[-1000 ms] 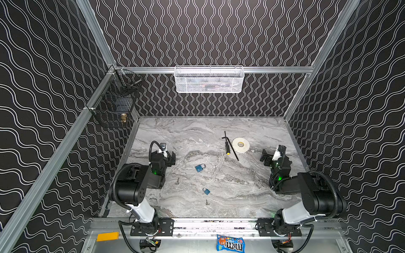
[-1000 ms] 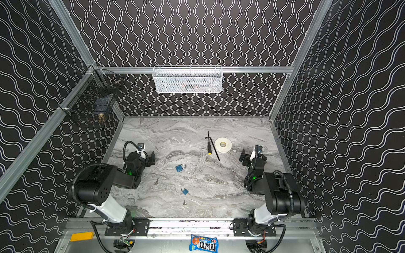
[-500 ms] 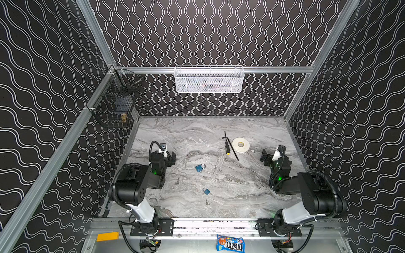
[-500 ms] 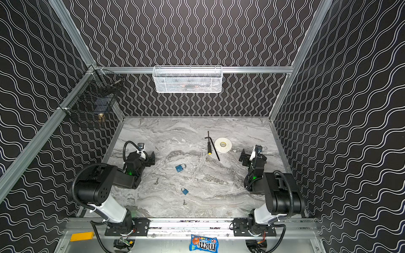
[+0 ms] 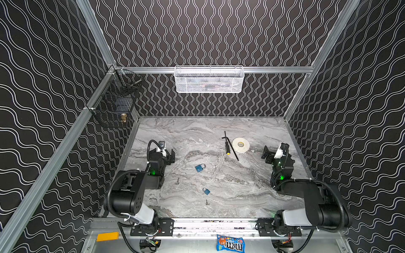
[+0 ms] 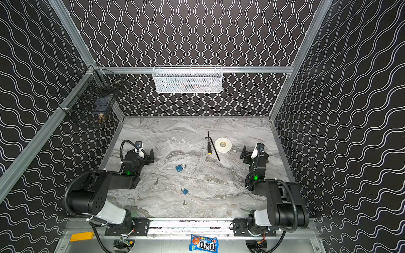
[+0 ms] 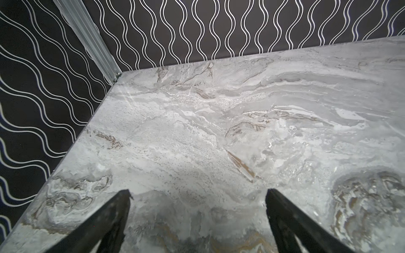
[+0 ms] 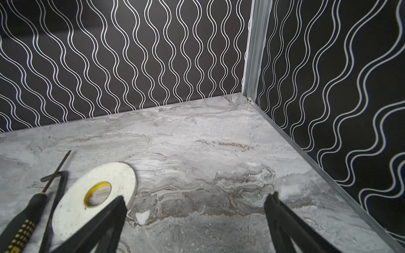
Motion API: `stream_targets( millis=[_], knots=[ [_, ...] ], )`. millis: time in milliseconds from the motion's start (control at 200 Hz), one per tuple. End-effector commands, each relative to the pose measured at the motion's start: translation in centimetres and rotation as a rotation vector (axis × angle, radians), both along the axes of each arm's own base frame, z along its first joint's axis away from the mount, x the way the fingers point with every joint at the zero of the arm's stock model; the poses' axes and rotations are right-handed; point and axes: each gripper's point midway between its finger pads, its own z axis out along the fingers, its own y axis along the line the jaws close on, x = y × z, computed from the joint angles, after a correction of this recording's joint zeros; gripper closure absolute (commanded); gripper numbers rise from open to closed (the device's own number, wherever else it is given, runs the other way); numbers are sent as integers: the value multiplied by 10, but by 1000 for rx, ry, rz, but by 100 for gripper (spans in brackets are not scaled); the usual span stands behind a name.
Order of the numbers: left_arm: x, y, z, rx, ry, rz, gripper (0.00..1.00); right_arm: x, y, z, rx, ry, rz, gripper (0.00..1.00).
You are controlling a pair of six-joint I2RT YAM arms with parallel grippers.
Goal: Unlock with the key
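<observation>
The grey marbled tabletop [image 5: 241, 186] is carrying several loose things. The left gripper [image 5: 169, 154] is resting low near the tabletop's left edge, its jaws standing spread wide with only bare marble between them in the left wrist view [image 7: 197, 192]. The right gripper [image 5: 268, 153] is sitting near the right edge, jaws likewise spread and pinching nothing [image 8: 197, 197].

A white mesh basket [image 5: 208, 80] is hanging on the back rail, and a black wire basket [image 5: 114, 105] is hanging in the left rear corner. A candy bag [image 5: 230, 242] is lying in front of the arms' base rail.

A white tape roll [image 5: 240, 144] is lying flat just beside the right gripper, with a screwdriver [image 5: 227, 148] and a hex key [image 5: 235, 152] lying next to it.

Two blue padlocks are lying mid-tabletop, well apart from both grippers: the farther padlock [image 5: 199, 168] and the nearer padlock [image 5: 206, 191]. One small key [image 5: 177, 181] is lying close to the left arm, and another key [image 5: 206, 202] is lying just in front of the nearer padlock.
</observation>
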Motion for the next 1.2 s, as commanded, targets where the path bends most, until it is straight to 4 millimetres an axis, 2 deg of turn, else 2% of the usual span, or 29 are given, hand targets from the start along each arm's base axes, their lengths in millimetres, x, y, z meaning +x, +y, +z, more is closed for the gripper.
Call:
stream_targets(
  millis=[0, 160, 280, 405, 490, 591, 801, 991, 1081, 1196],
  knots=[
    [-3, 0, 14, -1, -6, -6, 1, 0, 2, 2, 41, 45, 2, 1],
    [-17, 8, 40, -137, -19, 81, 1, -5, -3, 16, 186, 88, -56, 1],
    [-26, 1, 63, -252, -79, 62, 1, -11, -5, 21, 332, 126, -117, 1],
    [-35, 8, 77, -390, -81, 136, 1, -16, 9, 18, 472, 187, -86, 1],
    [-40, 12, 78, -506, -55, 208, 1, -18, 24, 16, 515, 210, -3, 1],
    [-50, 26, 66, -583, 17, 350, 1, -21, 37, 17, 547, 245, 60, 1],
    [-45, -13, 77, -670, 112, 153, 1, -28, 67, 16, 538, 381, 222, 1],
    [-56, -44, 85, -764, 168, -4, 1, -38, 96, 18, 574, 422, 336, 1],
    [-64, -56, 86, -779, 222, -49, 1, -43, 117, 18, 559, 473, 385, 1],
    [-77, -71, 89, -776, 288, -108, 1, -56, 149, 17, 461, 570, 450, 1]
  ],
)
